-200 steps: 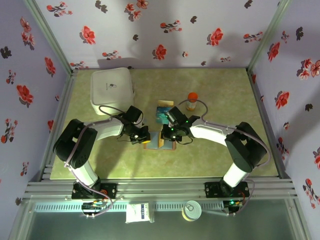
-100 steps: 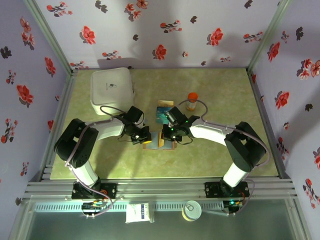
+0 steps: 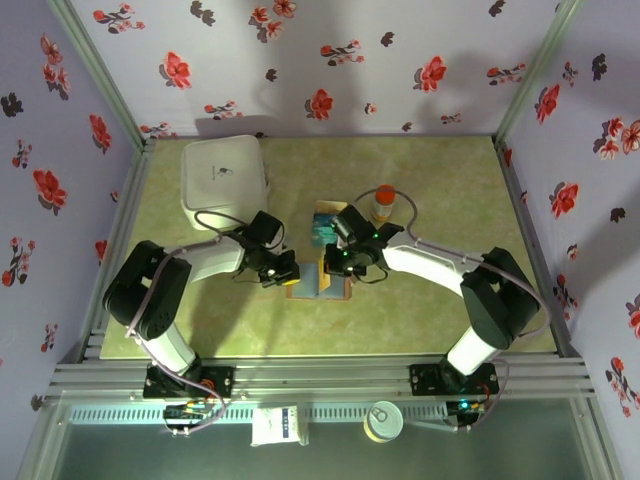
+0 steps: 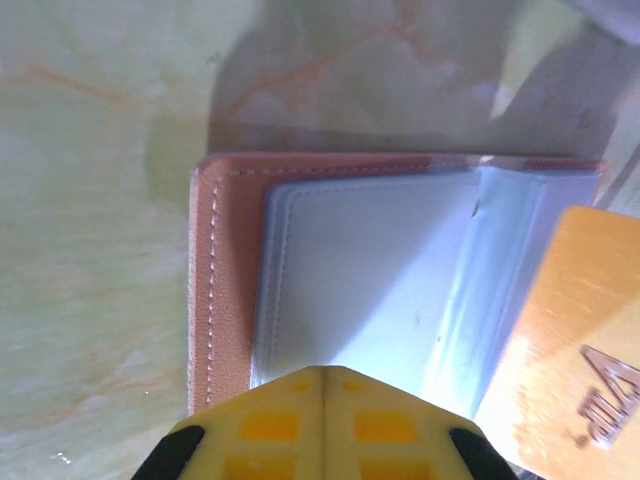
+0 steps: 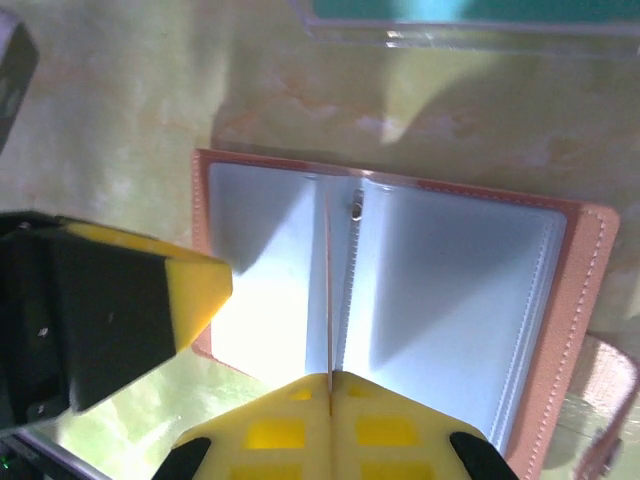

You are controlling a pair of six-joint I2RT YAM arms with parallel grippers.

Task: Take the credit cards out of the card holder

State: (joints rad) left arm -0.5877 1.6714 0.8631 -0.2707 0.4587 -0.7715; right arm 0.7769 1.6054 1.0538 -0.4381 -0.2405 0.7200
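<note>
Both arms fold in from their bases, elbows swung out to the sides and forearms angling toward the middle of the table (image 3: 450,200), so that the left gripper (image 3: 286,274) and the right gripper (image 3: 336,266) nearly face each other over the card holder (image 3: 341,290). The holder lies open and flat, blue-grey leaves up and brown rim around them. The left gripper's yellow fingers are pressed together with no gap, their tips over the near edge of the holder's left leaf; it seems to press down on the leaf rather than pinch it, though the wrist view cuts the contact off. The right gripper is clamped on a tan card (image 4: 570,330), held upright over the holder's fold. Its own wrist camera sees that card edge-on, as a thin line running up from the fingertips. The left wrist view shows its broad face, with raised lettering too cropped to read. A teal box lies on the table just beyond the holder, near an orange-capped bottle (image 3: 383,203). From above, the grippers hide much of the holder. A white box (image 3: 225,180) sits well apart at the far left.
</note>
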